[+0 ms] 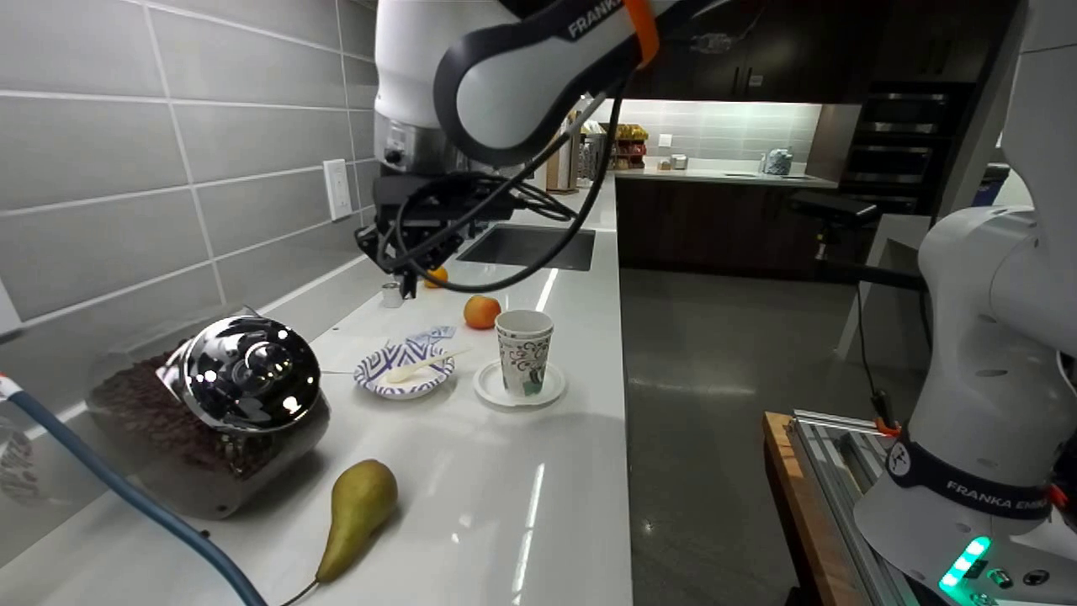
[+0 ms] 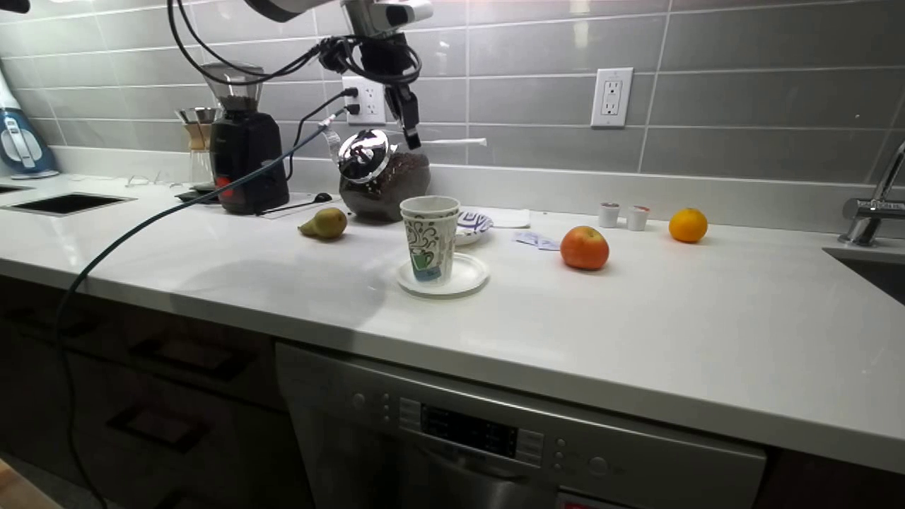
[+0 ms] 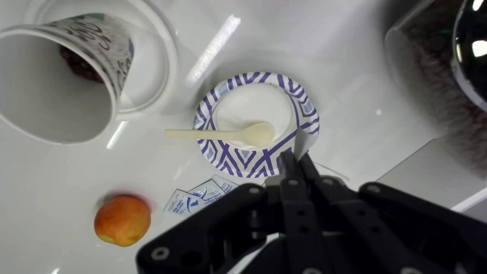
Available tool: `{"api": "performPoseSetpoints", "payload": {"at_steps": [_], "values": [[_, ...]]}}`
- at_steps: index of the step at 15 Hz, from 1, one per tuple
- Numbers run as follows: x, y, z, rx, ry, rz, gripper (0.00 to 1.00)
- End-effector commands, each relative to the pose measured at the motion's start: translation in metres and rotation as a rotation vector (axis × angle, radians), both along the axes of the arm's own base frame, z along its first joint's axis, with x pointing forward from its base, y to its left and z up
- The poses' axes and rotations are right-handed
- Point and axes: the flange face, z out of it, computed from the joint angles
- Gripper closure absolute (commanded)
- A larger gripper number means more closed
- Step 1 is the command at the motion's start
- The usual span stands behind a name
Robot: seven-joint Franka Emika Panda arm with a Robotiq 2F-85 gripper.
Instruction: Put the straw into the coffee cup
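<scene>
The coffee cup [image 1: 523,358], white with dark swirls, stands upright on a small white plate [image 1: 556,389]; in an exterior view [image 2: 430,244] two rims show nested. In the wrist view the cup [image 3: 97,42] is at upper left, with dark beans inside. My gripper [image 3: 298,158] is shut on a thin white straw [image 3: 304,141], whose end sticks out past the fingertips. In an exterior view the straw [image 2: 456,141] lies about level in the fingertips [image 2: 412,141], high above the counter. In an exterior view [image 1: 409,290] the straw cannot be made out.
A blue-and-white bowl [image 3: 228,161] with a pale spoon [image 3: 255,134] lies below the gripper. An orange-red fruit [image 2: 585,247], sachets [image 3: 198,198] and a pear [image 1: 358,518] are around. A tilted jar of beans [image 1: 236,404] stands by the wall.
</scene>
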Motion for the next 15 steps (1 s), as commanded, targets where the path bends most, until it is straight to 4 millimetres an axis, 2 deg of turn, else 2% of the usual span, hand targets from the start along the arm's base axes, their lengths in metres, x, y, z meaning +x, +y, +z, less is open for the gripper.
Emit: {"api": "performPoseSetpoints", "payload": {"at_steps": [1,4,8,15], "values": [[-0.037,-0.012,0.034,0.066,0.065,0.004,0.99],[-0.058,-0.031,0.05,0.122,0.125,-0.034,0.99],[-0.082,-0.06,0.062,0.224,0.157,-0.146,0.99],[-0.1,-0.099,0.092,0.572,0.144,-0.341,0.99]]}}
